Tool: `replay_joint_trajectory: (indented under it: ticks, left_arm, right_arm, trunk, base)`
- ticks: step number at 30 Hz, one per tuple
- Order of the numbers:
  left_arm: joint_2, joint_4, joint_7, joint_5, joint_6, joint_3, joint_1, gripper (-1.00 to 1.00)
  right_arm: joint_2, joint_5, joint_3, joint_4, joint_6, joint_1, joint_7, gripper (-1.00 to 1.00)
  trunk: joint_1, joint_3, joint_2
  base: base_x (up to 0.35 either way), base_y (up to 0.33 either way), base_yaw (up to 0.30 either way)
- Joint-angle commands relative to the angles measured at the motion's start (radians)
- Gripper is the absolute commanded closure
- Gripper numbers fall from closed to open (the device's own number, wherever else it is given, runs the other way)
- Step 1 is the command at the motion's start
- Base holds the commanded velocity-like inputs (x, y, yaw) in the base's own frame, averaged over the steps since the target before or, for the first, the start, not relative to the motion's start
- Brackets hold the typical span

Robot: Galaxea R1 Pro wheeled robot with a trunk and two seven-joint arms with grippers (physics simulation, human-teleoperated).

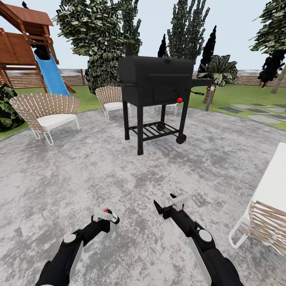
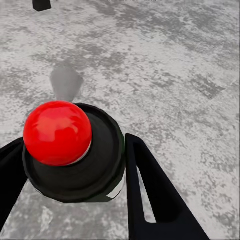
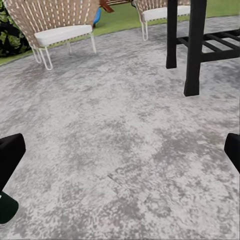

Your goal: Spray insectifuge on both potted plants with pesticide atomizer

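The pesticide atomizer (image 2: 75,150), red-capped, sits pinched in the left end effector (image 1: 106,216) above the grey patio (image 1: 79,174), well short of the black grill (image 1: 157,85). The right end effector (image 1: 166,202) is spread, empty.

Lounger (image 1: 274,186) cut off at right edge; slide (image 1: 51,75) partly hidden.

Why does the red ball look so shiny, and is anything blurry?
Left wrist view: the red cap on the atomizer held in the left end effector shows pale soft highlights. Head view: the grill casts only a faint shadow on the patio. Right wrist view: the paving looks smeared.
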Motion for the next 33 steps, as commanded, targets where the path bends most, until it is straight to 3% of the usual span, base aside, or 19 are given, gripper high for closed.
replay_joint_trajectory:
  ticks: [1,11,13,15,20,22,24,29,33]
  left_arm:
    - [-0.002,-0.002,-0.008,-0.007,0.001,0.006,-0.001,1.0]
    - [-0.002,0.009,-0.008,-0.007,-0.001,0.006,0.0,1.0]
    - [-0.009,0.015,-0.007,-0.007,-0.024,0.006,0.001,1.0]
    - [-0.019,0.019,0.0,-0.007,-0.093,0.007,0.001,1.0]
    - [-0.017,0.037,0.046,-0.01,-0.164,0.016,0.018,1.0]
    - [-0.016,0.038,0.096,-0.006,-0.203,0.046,0.061,1.0]
    - [-0.019,0.04,0.138,0.003,-0.273,0.079,0.091,1.0]
    - [-0.016,0.062,0.193,0.035,-0.336,0.102,0.137,1.0]
    - [-0.012,0.106,0.256,0.041,-0.345,0.107,0.151,1.0]
  right_arm:
    - [0.0,-0.007,0.0,0.001,-0.001,0.0,0.004,-1.0]
    - [0.0,-0.004,0.0,0.018,-0.001,0.0,0.004,-1.0]
    - [0.001,-0.003,0.0,0.068,-0.005,0.0,0.002,-1.0]
    - [0.001,-0.002,0.0,0.146,-0.021,0.0,-0.001,-1.0]
    - [0.0,0.002,-0.003,0.269,-0.098,0.0,-0.002,-1.0]
    - [0.0,0.0,-0.004,0.36,-0.149,0.0,-0.011,-1.0]
    - [0.0,-0.003,-0.006,0.451,-0.253,0.0,-0.051,-1.0]
    - [0.003,-0.048,-0.006,0.685,-0.53,0.0,-0.248,-1.0]
    - [0.002,-0.055,-0.006,0.79,-0.592,0.0,-0.311,-1.0]
  trunk:
    - [0.0,0.001,0.0]
    - [0.0,0.002,0.0]
    - [0.0,0.002,0.0]
    - [0.0,0.002,0.0]
    - [0.0,0.002,0.0]
    - [0.0,0.002,0.0]
    - [0.0,0.002,0.0]
    - [0.0,0.002,0.0]
    - [0.0,0.002,0.0]
  base:
    - [0.331,0.083,0.0]
    - [0.331,0.091,0.0]
    - [0.331,0.109,0.0]
    - [0.331,0.109,0.0]
    - [0.331,0.103,0.0]
    - [0.331,0.1,0.0]
    - [0.331,0.099,0.0]
    - [0.331,0.099,0.0]
    - [0.326,0.099,0.0]
